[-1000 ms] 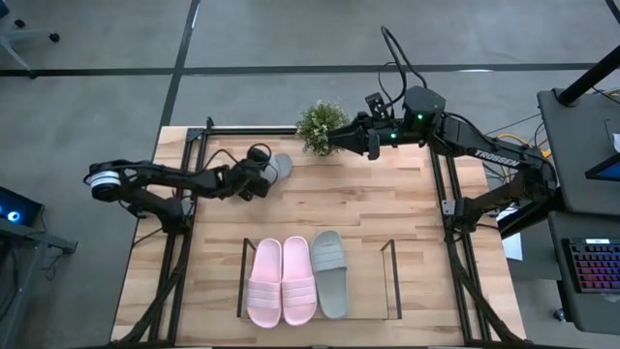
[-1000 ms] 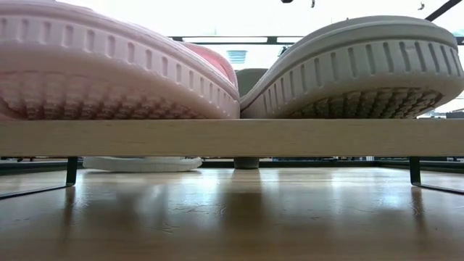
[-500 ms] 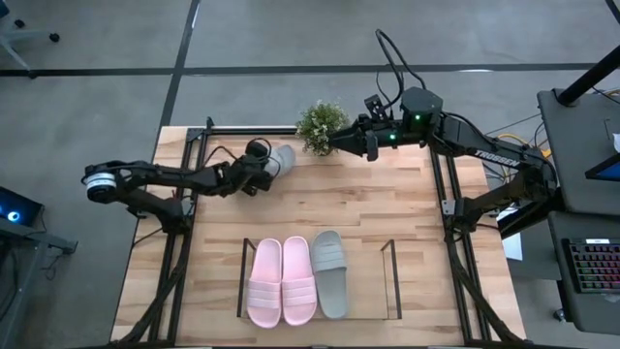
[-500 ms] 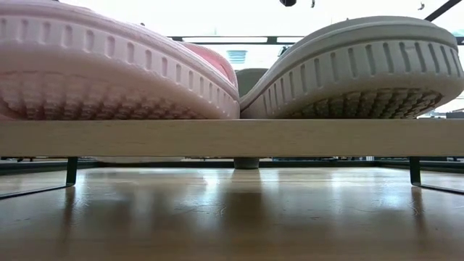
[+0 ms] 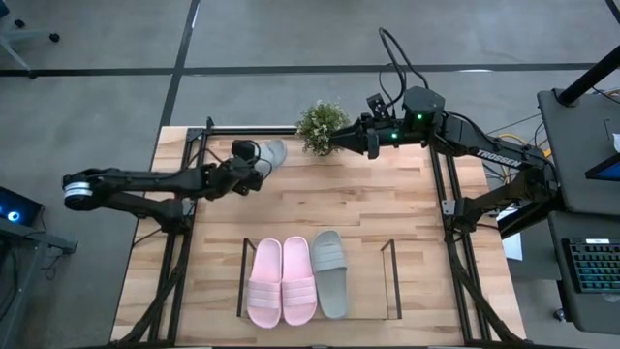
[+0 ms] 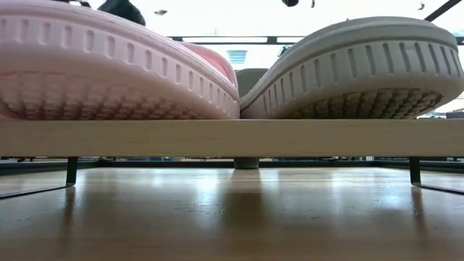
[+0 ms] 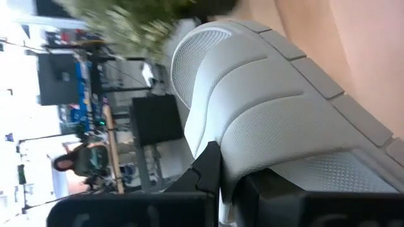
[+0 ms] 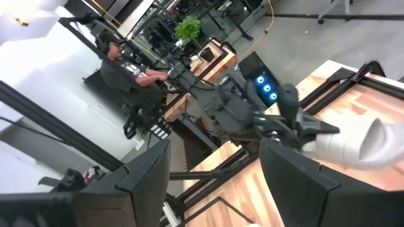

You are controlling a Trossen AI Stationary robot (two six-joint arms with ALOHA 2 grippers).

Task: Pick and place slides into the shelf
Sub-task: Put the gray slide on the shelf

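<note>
Three of four slides are already seated in the low black-wire shelf with the light wood base (image 5: 390,262): the light pink foam pair (image 5: 281,281) side by side, and one grey foam slide (image 5: 329,273) just beside them. One bay is left unfilled on the shelf's right side.

The fourth slide, a grey foam open-toe sandal with a wide strap (image 5: 273,153), is clamped in the left end effector (image 5: 254,160) at the far edge of the light wood tabletop (image 5: 387,208). Fingers are closed on the slide's edge, as shown in the left wrist view (image 7: 265,126), with the strap and footbed directly ahead of the fingers. In the right wrist view the slide (image 8: 353,142) appears raised off the wood, though contact with the tabletop cannot be ruled out from the high view.

The small green potted plant (image 5: 322,124) stands just beside the held slide, between the two end effectors. The right end effector (image 5: 341,139) is parked close to the plant with fingers spread and nothing held.

Judged status: roughly three quarters done. Left to do: carry the grasped grey slide toward the near side of the tabletop, seat it in the free bay next to its mate, release.
</note>
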